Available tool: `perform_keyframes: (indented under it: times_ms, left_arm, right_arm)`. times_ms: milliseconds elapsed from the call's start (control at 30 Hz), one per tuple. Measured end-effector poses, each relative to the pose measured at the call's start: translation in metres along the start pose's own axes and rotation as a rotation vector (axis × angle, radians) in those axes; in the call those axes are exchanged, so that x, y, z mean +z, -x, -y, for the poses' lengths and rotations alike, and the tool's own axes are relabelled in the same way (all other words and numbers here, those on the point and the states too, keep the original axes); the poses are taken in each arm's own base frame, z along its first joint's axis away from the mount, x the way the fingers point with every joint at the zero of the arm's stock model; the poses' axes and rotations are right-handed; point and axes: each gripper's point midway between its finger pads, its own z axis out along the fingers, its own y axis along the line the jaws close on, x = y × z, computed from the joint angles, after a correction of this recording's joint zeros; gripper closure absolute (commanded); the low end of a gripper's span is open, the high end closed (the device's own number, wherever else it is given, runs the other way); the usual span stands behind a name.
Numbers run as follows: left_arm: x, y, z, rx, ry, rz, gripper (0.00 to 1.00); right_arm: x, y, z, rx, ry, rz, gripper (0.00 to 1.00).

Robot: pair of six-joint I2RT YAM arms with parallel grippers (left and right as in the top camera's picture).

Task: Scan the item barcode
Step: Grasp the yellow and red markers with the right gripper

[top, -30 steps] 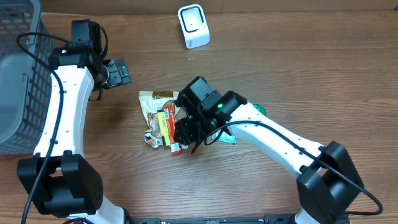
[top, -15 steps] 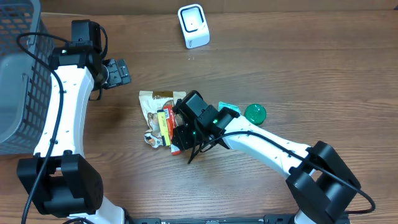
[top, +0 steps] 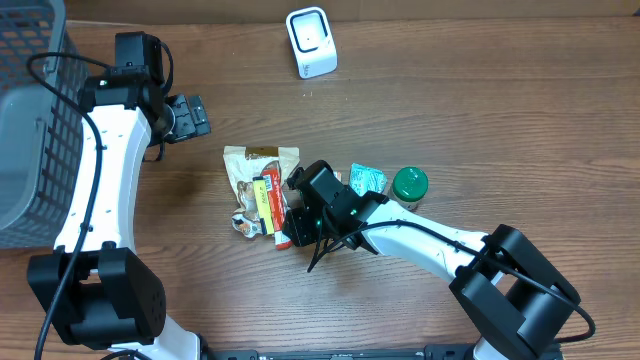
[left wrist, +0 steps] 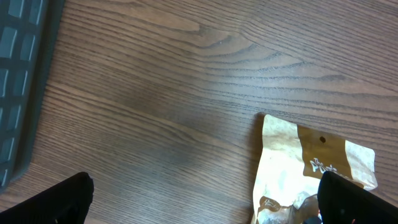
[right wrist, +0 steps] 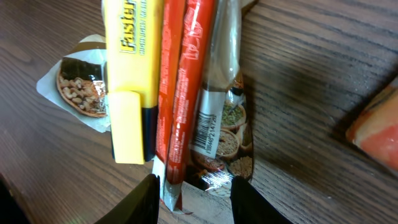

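Right gripper (right wrist: pixel 194 190): low over the near end of the pile; its fingers (right wrist: pixel 147 198) stand partly apart on either side of two packet ends. Whether they press on them cannot be told.
Red stick packet (right wrist: pixel 185 93): laid flat between those fingers, its long axis running from the gripper towards the far side of the counter, tilted slightly left in the overhead view.
Grain packet (right wrist: pixel 219 134): pressed against the red stick's right side, parallel to it. A white barcode label (right wrist: pixel 207 129) is turned upward, lengthwise along the packet.
Yellow marker (right wrist: pixel 132 81): laid against the red stick's left side, on the same axis.
Nut-printed corner (right wrist: pixel 76 87): seen left of the marker. Whether it belongs to the grain packet cannot be told.
Beige pouch (left wrist: pixel 311 165): flat at the far end of the pile.
Teal packet (top: pixel 367 179): one, just right of the pile.
Green-lidded thing (top: pixel 410 184): one, beside the teal packet.
Counter (top: pixel 480 110): brown wood grain.
Left gripper (top: pixel 190 115): spread wide with nothing in it, held beyond the pile to the left.
Basket (top: pixel 30 120): one, grey mesh, at the left edge.
Scanner (top: pixel 311 42): one, white, at the far side, well apart from the pile.
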Motion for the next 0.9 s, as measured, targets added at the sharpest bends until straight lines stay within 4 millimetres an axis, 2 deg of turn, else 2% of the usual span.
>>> perform_keyframes:
  times_ms: [400, 633, 767, 900]
  left_arm:
    - [0.0, 0.0, 0.0, 0.0, 0.0, 0.0, 0.0]
    - [0.0, 0.0, 0.0, 0.0, 0.0, 0.0, 0.0]
    - [0.0, 0.0, 0.0, 0.0, 0.0, 0.001, 0.0]
    - [0.0, 0.0, 0.0, 0.0, 0.0, 0.0, 0.0]
  right_arm:
    - [0.008, -0.013, -0.023, -0.067, 0.0, 0.003, 0.62]
    - [0.01, -0.011, -0.011, -0.04, -0.054, 0.039, 0.63]
    - [0.011, -0.014, -0.003, -0.024, -0.079, 0.045, 0.68]
    - [0.012, -0.013, -0.003, -0.017, -0.08, 0.051, 0.7]
